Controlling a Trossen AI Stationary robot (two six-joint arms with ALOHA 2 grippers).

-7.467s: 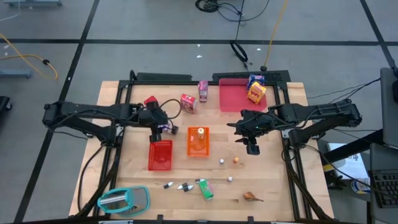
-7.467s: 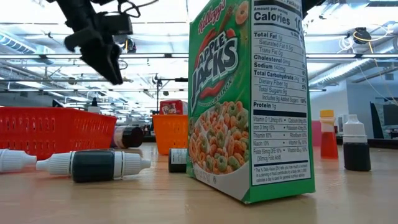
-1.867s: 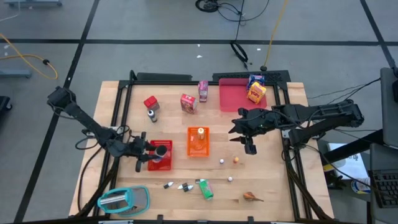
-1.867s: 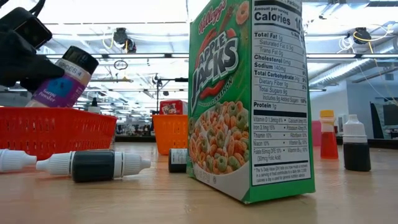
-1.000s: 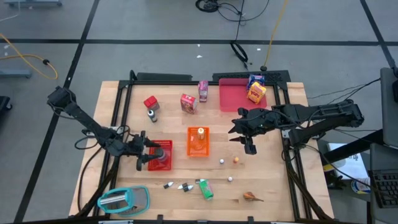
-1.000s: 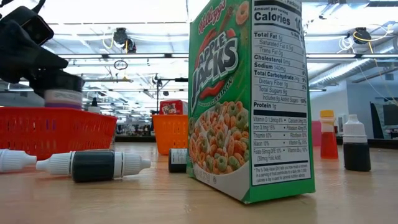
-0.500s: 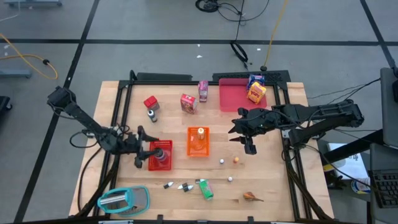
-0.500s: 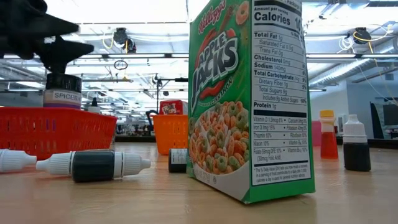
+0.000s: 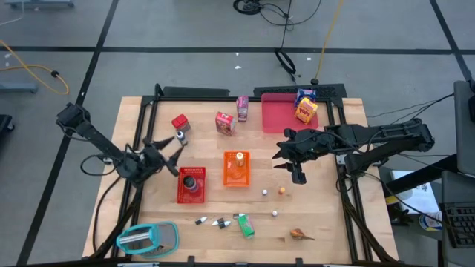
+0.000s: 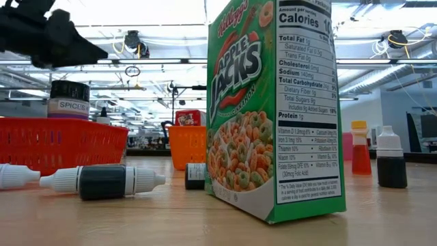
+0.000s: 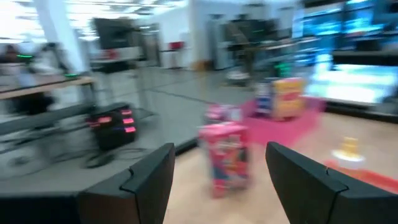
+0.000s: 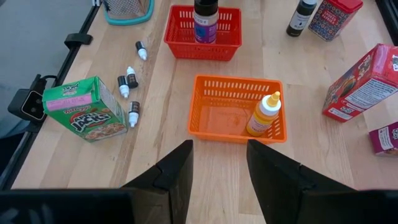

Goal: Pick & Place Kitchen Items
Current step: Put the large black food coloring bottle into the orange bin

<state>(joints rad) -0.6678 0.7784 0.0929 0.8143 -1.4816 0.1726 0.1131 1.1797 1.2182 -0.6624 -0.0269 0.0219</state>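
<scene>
My left gripper (image 9: 171,152) is open and holds nothing; it hovers above the table, just beyond the red bin's far-left corner. A dark-capped spice jar (image 9: 191,181) stands upright on its base in the red bin (image 9: 180,194); the low view shows the jar (image 10: 68,100) rising above the bin's wall. My left gripper (image 11: 221,180) faces a pink carton (image 11: 227,155). My right gripper (image 9: 280,160) is open and waits right of the orange bin (image 9: 236,178), which holds a yellow-capped bottle (image 12: 264,114). A green cereal box (image 9: 245,224) lies near the near edge.
A red carton (image 9: 179,122), a dark bottle (image 9: 182,136) and two pinkish cartons (image 9: 225,122) stand by the far edge. A pink tray (image 9: 280,117) bears blue and yellow cartons (image 9: 306,110). Tiny bottles (image 9: 211,221), small upright bottles and a teal-rimmed oval (image 9: 148,237) lie toward the near edge.
My left gripper has let go of the spice jar, risen out of the red bin and drawn back toward the table's far-left side, turning as it went. The jar stays upright in the red bin. My right arm has kept still.
</scene>
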